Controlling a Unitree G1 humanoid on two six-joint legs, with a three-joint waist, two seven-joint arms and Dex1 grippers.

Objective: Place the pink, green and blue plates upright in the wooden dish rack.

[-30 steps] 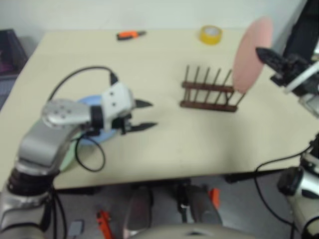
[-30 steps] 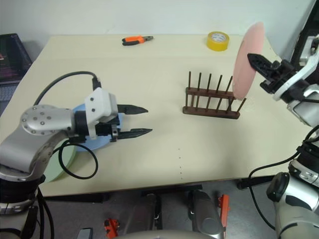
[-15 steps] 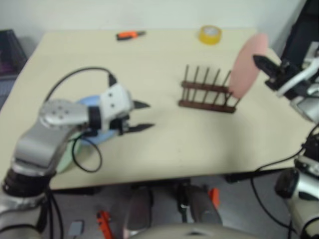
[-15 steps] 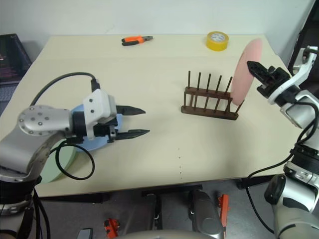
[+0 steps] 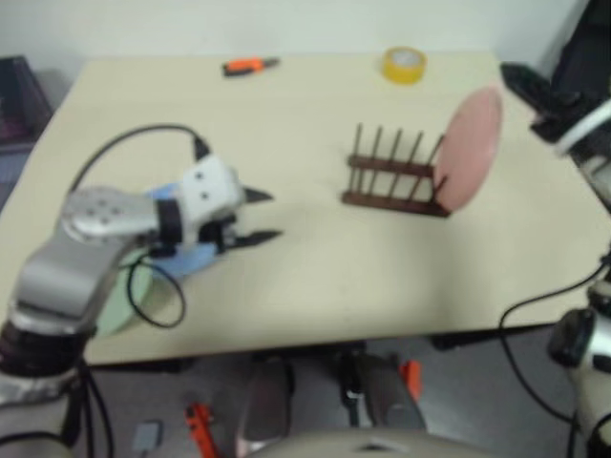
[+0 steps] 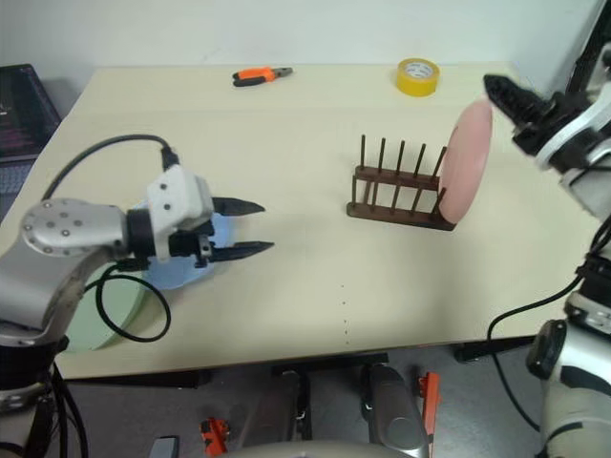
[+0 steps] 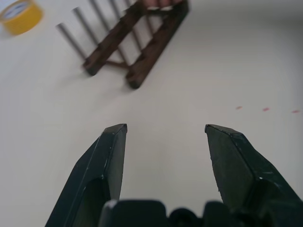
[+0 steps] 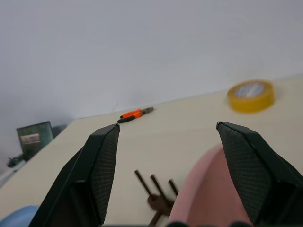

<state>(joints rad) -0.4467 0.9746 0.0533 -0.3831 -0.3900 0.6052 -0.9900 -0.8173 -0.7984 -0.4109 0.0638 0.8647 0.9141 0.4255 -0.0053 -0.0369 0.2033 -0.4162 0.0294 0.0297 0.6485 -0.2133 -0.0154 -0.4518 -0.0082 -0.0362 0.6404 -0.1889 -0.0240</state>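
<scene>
The pink plate [image 6: 466, 160] stands on edge at the right end of the wooden dish rack [image 6: 399, 198], tilted against the last pegs. My right gripper [image 6: 513, 103] hovers open just above and behind the plate's top rim without touching it; in the right wrist view the plate [image 8: 208, 189] lies below my spread right gripper [image 8: 168, 126]. The blue plate [image 6: 183, 270] lies flat at the table's left, partly under the green plate [image 6: 100, 313]. My left gripper [image 6: 246, 227] is open and empty over the blue plate's right edge, pointing toward the rack [image 7: 137, 45].
A yellow tape roll [image 6: 417, 76] and orange pliers [image 6: 260, 75] lie near the table's far edge. A dark box [image 6: 21, 110] sits off the table's left side. Bare tabletop [image 6: 325, 286] stretches between the left gripper and the rack.
My right gripper opened, let go of the pink plate and rose up and away; the plate settled lower, leaning in the rack's right end. My left gripper drifted slightly left.
</scene>
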